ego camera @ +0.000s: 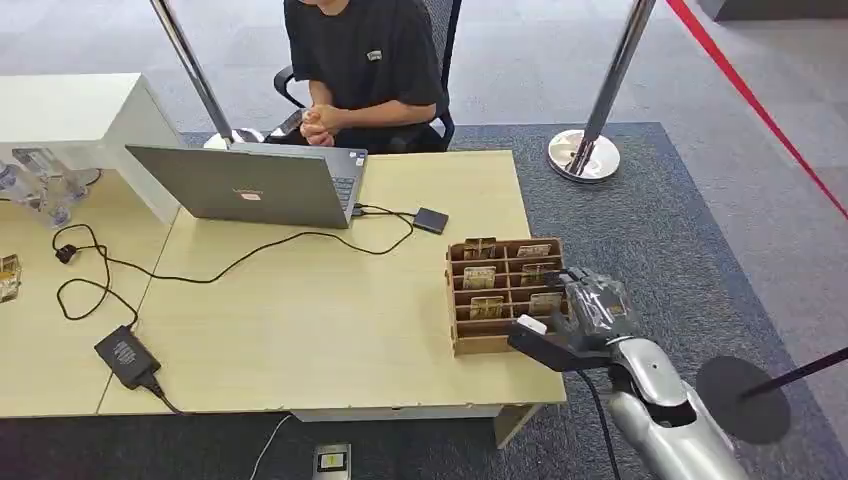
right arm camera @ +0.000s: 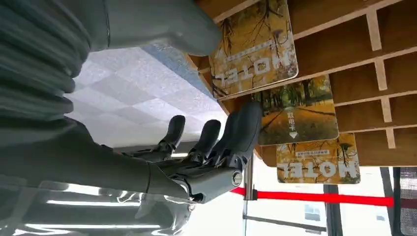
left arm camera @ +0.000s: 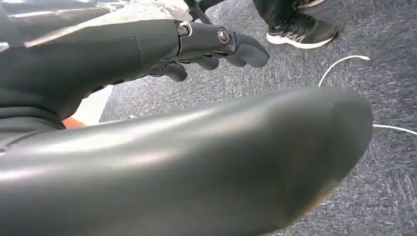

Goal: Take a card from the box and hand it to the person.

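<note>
A wooden slotted box (ego camera: 480,345) stands near the table's right front corner with several yellow autumn-print cards (ego camera: 486,306) upright in its slots. My right hand (ego camera: 578,318) is at the box's right side, over its right-hand slots. In the right wrist view its thumb (right arm camera: 162,24) lies beside a HOTEL card (right arm camera: 255,46) and its dark fingers (right arm camera: 236,132) reach the edge of the neighbouring card (right arm camera: 300,115), with nothing gripped; wooden partitions of the box (right arm camera: 364,59) lie behind. My left hand (left arm camera: 211,44) hangs over grey carpet, holding nothing. The person (ego camera: 365,60) sits across the table with clasped hands (ego camera: 320,122).
An open laptop (ego camera: 250,185) stands at the far side, with a cable running to a small black device (ego camera: 431,220). A black power adapter (ego camera: 127,356) lies front left. A stanchion base (ego camera: 583,155) and a red rope (ego camera: 750,100) stand right of the table.
</note>
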Controlling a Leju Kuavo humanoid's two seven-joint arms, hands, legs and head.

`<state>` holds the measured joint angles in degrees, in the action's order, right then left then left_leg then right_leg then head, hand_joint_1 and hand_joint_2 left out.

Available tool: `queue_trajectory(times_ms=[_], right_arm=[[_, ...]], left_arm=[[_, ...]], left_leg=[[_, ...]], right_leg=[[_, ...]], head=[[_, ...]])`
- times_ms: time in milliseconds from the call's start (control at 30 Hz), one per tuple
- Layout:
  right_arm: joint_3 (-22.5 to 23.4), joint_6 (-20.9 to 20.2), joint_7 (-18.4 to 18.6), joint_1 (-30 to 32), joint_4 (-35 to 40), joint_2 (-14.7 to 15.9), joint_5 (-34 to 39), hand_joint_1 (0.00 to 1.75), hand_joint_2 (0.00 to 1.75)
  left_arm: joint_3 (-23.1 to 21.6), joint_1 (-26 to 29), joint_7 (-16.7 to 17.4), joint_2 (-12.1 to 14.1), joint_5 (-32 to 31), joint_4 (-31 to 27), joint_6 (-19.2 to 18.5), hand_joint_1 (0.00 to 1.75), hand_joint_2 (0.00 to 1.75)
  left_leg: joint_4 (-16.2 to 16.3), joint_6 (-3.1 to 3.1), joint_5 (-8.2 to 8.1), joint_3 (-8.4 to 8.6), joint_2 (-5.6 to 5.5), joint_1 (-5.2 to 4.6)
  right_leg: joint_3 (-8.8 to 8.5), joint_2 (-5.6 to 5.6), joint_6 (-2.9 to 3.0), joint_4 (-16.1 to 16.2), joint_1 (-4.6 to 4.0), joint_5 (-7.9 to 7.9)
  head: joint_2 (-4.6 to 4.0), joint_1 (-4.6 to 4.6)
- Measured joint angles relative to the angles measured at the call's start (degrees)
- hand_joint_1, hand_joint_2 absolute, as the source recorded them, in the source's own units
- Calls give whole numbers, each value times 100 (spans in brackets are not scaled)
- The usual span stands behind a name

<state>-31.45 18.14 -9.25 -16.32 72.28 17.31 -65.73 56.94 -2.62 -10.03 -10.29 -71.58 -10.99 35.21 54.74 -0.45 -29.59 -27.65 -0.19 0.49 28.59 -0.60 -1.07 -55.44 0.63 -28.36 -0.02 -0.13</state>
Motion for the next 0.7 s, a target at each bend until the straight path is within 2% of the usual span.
queue_trajectory(times_ms=[700], right_arm=[[-2,-11,-18,-58,0,15,29,169,175]], left_arm=[[0,0,0,0,0,0,2,0,0]], left_leg=[[0,0,0,0,-1,0]], right_leg=[[0,0,-1,0,0,1]], head=[[0,0]])
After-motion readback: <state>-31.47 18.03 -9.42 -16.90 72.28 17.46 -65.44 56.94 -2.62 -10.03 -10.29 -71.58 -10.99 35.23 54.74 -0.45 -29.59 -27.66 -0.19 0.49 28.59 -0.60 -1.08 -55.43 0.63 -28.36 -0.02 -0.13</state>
